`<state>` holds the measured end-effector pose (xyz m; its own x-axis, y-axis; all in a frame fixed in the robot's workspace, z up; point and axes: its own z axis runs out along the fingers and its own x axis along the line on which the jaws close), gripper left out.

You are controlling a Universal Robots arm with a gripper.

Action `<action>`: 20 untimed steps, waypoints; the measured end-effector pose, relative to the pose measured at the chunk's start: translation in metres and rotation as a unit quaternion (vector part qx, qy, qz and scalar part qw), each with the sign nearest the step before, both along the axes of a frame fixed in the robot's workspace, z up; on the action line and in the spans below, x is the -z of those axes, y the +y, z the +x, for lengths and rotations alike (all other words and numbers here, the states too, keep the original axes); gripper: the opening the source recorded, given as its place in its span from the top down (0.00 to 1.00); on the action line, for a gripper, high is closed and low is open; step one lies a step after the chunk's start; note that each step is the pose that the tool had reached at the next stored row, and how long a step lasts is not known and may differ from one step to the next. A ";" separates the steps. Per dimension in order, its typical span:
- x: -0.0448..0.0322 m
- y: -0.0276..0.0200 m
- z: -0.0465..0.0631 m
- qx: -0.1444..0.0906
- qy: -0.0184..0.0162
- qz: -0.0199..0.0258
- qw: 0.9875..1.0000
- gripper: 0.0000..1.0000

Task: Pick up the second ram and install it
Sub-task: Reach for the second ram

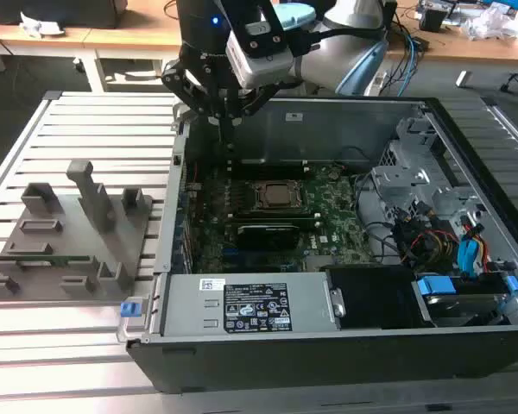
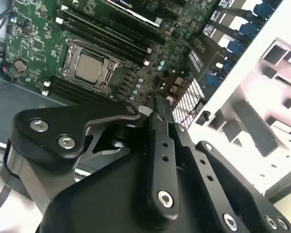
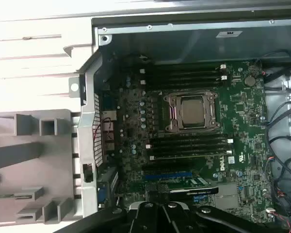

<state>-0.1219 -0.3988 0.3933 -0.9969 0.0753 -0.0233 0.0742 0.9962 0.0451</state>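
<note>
Ram (image 1: 41,259): thin green strip, seen edge-on, chips too small to tell. Sat in gray holder (image 1: 79,237) on slatted table (image 1: 43,349), just outside case (image 1: 328,366) side wall. Gripper (image 1: 229,121) hung over case corner nearest holder, well apart from ram; jaws drawn narrow, nothing seen btwn them. Ext view gave ram, holder, whole case. First wrist view gave look down into case: green board (image 3: 245,128), square socket (image 3: 191,111), dark slot rows (image 3: 189,145) either side. Second wrist view gave gripper (image 2: 155,100) linkage from behind, over same board.
</note>
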 end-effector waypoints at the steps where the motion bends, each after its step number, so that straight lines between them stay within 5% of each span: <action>1: 0.0000 0.0000 0.000 0.000 0.000 0.000 1.000 0.89; 3: 0.0000 0.0000 -0.022 0.000 0.000 0.000 1.000 0.89; 8: 0.0001 0.0000 -0.044 0.000 0.000 0.000 1.000 0.89; 12: 0.0001 0.0000 -0.076 0.000 0.000 0.000 1.000 0.89; 20: 0.0003 0.0000 -0.110 0.000 0.000 0.000 1.000 0.89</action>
<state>-0.2323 -0.3989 0.3929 -0.9969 0.0753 -0.0233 0.0742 0.9962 0.0451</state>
